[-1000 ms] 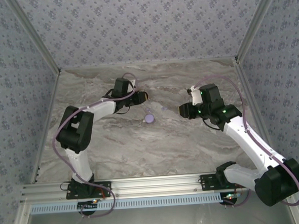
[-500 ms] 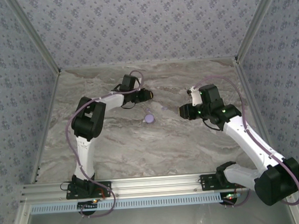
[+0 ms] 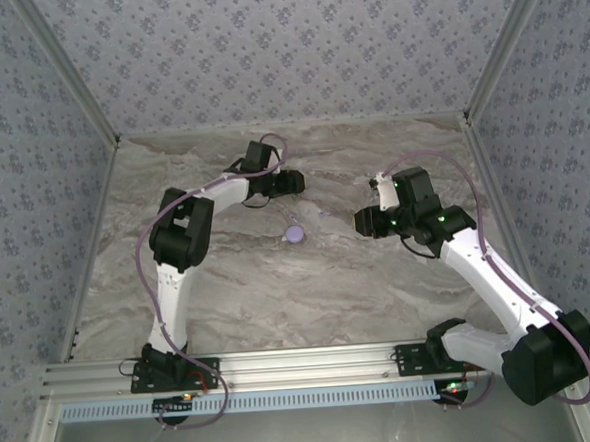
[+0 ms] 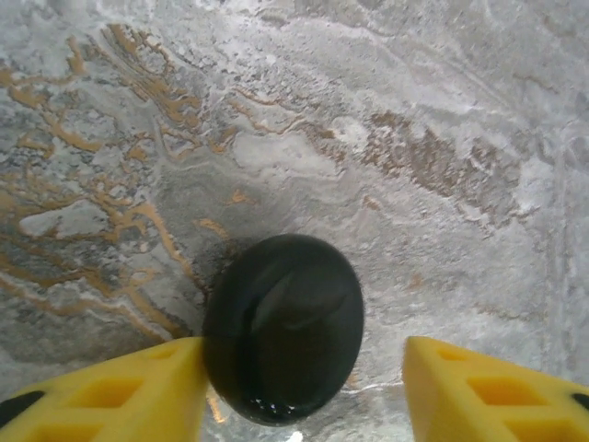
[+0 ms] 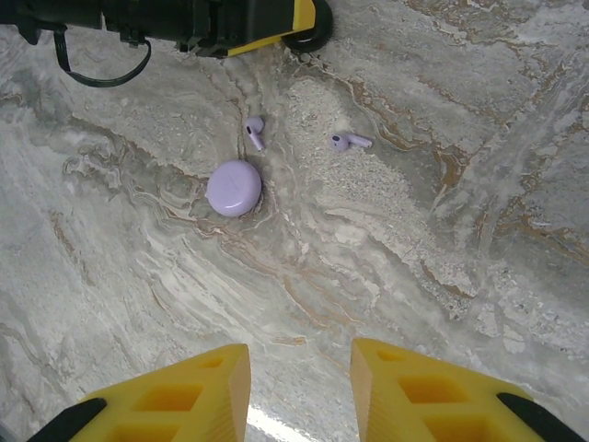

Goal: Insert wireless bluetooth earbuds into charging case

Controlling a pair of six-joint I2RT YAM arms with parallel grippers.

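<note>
Left gripper (image 4: 304, 343): jaws apart, set low on either side of the charging case (image 4: 283, 327). My left finger (image 4: 138, 387) touches the case at its 9 o'clock. The right finger (image 4: 488, 387) stands clear at 3 o'clock, with bare tabletop (image 4: 414, 138) showing in the gap. So I am bracketing the case, not clamping it.

The case lies flat on the tabletop, dome up, and looks closed; I see no open seam. From overhead it sits at 12 o'clock of the lavender disc (image 3: 295, 233), toward the far edge. My guess at why: out there it is well apart from the lavender clutter, and resting on its flat side it will not roll while nothing pinches it.

Right gripper (image 5: 299, 354): jaws apart, nothing between them. It hangs above the tabletop at 3 o'clock of the disc, looking down. I take that as a waiting post, high enough to watch the middle and free to drop for small pieces.

Beside the disc lie two lavender stemmed pieces, one (image 5: 254, 132) just off its 12 o'clock and the other (image 5: 350, 141) at 2 o'clock. Neither touches it. They match the disc's colour, so I judge them a separate set.

Next, as I read it, the black case gets let go and left closed where it lies. Risk: smooth dome, easy to squirt from a shallow pinch.
</note>
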